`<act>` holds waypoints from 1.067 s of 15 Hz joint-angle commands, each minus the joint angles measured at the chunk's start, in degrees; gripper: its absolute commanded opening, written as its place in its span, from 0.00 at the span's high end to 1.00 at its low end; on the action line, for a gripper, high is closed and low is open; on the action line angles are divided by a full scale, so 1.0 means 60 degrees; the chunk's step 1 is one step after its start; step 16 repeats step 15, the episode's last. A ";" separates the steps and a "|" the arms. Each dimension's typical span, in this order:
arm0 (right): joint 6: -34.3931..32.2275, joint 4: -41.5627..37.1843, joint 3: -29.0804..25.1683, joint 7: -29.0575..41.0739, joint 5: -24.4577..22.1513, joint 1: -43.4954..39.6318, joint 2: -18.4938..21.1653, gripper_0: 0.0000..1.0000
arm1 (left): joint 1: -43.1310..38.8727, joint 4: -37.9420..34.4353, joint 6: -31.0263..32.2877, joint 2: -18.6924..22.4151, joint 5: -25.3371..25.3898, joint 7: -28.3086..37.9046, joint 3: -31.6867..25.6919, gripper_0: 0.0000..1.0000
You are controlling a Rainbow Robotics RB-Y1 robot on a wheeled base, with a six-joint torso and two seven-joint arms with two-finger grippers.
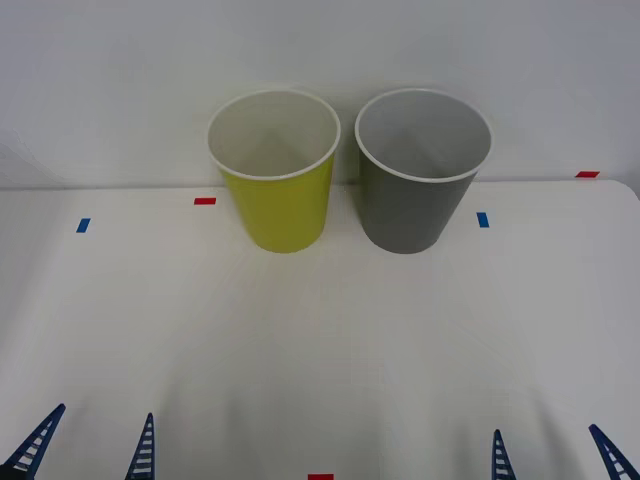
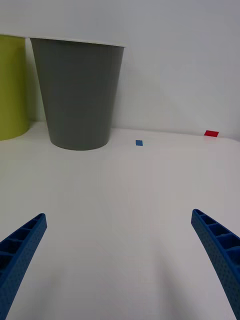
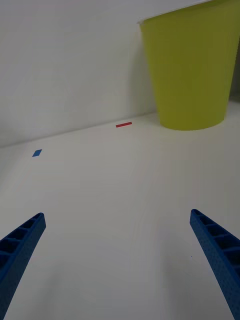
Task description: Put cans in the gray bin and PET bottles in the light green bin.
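The light green bin (image 1: 278, 205) stands upright at the back of the white table, left of centre, and its inside looks empty. Right beside it stands the gray bin (image 1: 412, 205), its pale inside bare too. The right wrist view has the gray bin (image 2: 80, 95) with the light green bin (image 2: 11, 87) at its side; the left wrist view has the light green bin (image 3: 192, 67). My left gripper (image 1: 90, 448) hangs open at the near left edge, my right gripper (image 1: 553, 452) open at the near right. Both hold nothing. Cans and PET bottles are out of view.
Small tape marks lie on the table (image 1: 320, 340): blue ones (image 1: 83, 225) (image 1: 483, 219) and red ones (image 1: 205, 201) (image 1: 587, 174) (image 1: 320, 477). A white wall rises right behind the bins. A wide stretch of tabletop lies between the grippers and the bins.
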State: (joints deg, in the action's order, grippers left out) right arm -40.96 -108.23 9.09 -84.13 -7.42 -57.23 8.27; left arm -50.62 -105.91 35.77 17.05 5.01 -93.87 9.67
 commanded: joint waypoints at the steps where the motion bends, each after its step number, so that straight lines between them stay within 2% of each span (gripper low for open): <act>1: 0.0001 0.0007 -0.0007 0.0002 0.0006 0.0003 -0.0002 0.00 | 0.0000 0.0000 0.0000 0.0000 0.0000 0.0000 0.0000 0.00; 16: 0.0001 0.0007 -0.0007 0.0002 0.0006 0.0003 -0.0002 0.00 | 0.0000 0.0000 0.0000 0.0000 0.0000 0.0000 0.0000 0.00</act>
